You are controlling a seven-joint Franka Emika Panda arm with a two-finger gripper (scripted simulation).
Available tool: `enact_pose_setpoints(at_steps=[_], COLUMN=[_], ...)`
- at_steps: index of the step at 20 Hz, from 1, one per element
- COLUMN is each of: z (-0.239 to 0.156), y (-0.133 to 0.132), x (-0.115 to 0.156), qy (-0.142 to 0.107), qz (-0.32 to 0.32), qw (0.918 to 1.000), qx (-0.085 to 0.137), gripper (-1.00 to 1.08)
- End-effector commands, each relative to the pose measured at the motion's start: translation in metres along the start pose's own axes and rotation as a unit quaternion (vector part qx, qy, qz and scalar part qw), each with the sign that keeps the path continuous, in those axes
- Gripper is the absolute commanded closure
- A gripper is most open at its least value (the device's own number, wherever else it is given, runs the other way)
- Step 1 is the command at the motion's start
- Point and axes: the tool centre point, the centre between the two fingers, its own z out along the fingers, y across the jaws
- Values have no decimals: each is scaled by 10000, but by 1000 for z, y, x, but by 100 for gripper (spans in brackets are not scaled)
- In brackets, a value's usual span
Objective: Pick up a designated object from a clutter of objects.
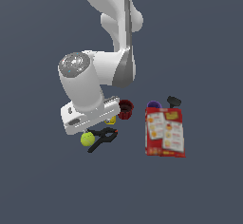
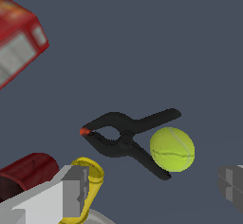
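the tennis ball lies on the floor touching the black clamp, not yet lifted. the gripper hangs above with fingers spread wide, empty. this looks like the approach; next, lowering squarely around the ball.

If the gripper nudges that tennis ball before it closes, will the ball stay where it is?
Probably not. The tennis ball is round and sits on flat ground, so a nudge would likely roll it. The black clamp lies against one side and may block it there; the other side is open. The gripper is spread wider than the ball, which leaves room to close evenly.
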Motion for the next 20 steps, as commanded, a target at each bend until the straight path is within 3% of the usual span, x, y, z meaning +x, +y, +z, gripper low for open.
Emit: enact_pose_setpoints(at_steps=[1, 10, 20], z=[16, 57, 70], y=[14, 48, 58], x=[-5, -21, -27], qy=[-4, -27, -40], qz=[-210, -729, -886], qw=[9998, 9973, 9960], qx=[-13, -45, -53], gripper=[-92, -92, -92])
